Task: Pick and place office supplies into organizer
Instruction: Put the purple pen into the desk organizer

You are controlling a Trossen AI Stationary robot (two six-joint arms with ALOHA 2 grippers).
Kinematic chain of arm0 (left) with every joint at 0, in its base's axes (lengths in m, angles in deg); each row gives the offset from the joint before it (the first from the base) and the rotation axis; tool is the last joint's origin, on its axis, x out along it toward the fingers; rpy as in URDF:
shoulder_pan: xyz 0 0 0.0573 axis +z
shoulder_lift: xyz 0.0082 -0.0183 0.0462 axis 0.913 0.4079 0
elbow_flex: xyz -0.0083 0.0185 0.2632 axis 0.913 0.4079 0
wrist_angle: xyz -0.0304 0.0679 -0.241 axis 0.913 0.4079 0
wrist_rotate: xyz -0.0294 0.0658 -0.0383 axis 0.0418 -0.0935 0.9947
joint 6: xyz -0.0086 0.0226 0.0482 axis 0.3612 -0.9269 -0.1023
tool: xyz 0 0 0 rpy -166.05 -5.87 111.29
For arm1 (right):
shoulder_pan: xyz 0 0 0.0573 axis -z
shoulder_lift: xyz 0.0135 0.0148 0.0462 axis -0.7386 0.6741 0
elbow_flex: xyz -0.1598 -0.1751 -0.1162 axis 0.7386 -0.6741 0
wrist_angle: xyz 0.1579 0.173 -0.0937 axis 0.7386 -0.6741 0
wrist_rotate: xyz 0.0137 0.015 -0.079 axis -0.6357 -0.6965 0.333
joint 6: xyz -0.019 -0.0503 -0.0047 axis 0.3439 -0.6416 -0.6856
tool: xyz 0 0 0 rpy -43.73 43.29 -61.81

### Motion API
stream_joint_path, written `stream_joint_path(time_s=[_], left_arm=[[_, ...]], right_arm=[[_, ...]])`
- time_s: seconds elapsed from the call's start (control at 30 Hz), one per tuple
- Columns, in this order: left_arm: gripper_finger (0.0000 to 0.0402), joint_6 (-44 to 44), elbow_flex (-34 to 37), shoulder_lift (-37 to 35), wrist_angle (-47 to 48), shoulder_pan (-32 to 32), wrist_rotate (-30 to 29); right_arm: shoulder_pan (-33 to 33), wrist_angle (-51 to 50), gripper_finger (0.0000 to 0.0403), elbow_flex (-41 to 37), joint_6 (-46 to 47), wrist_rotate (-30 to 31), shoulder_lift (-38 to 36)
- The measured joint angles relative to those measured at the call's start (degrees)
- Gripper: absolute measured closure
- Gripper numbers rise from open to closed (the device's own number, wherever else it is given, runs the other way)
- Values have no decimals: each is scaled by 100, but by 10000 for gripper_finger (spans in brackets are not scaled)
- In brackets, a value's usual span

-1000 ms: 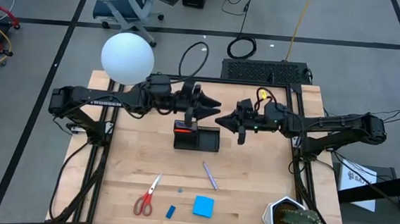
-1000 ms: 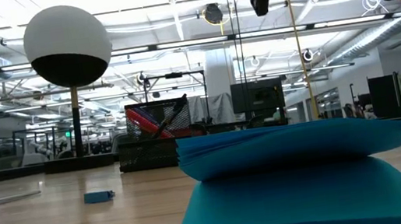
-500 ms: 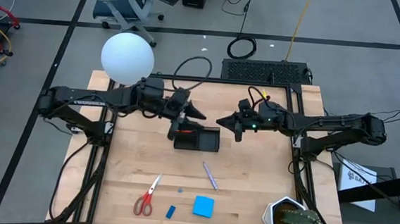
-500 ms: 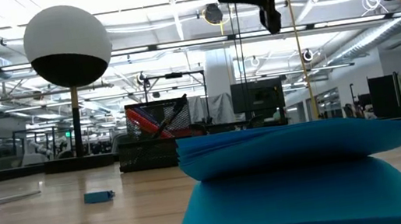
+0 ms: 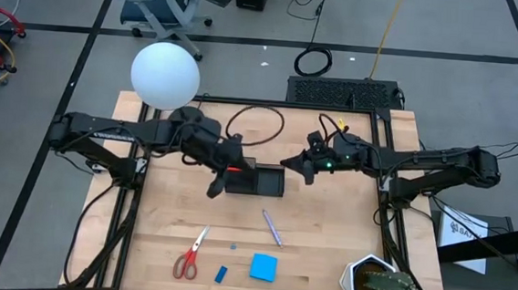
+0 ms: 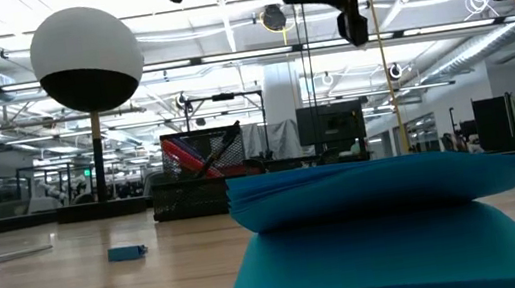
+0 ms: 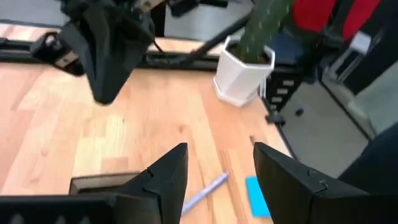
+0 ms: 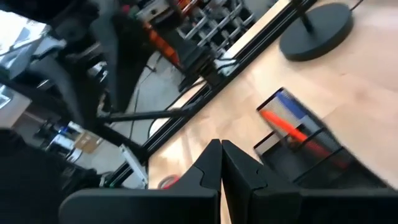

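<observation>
Item, purple pen (image 5: 271, 228): lies on the desk slantwise, beyond my spread, empty left tool (image 5: 214, 184) beside the organizer (image 5: 255, 179); my right tool (image 5: 287, 160), pressed together, hangs about equally near.

Robotics lab: wooden test table (image 5: 325, 250) in a metal frame, concrete floor, office chair (image 5: 164, 1), floor cables (image 5: 312, 60).

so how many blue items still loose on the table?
3: blue notepad, small blue eraser left of it, tiny blue bit above them. Purple pen not counted; more may be hidden.
</observation>
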Motion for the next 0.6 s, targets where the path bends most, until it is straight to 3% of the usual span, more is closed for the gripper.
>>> stream_joint_path(time_s=[0.3,0.6], left_arm=[[215,-491,0,3,525,-239,72],[215,-113,-2,-48,322,-183,-918]], right_arm=[[-120,-39,403,0,315,20,0],[-161,140,403,0,310,24,0]])
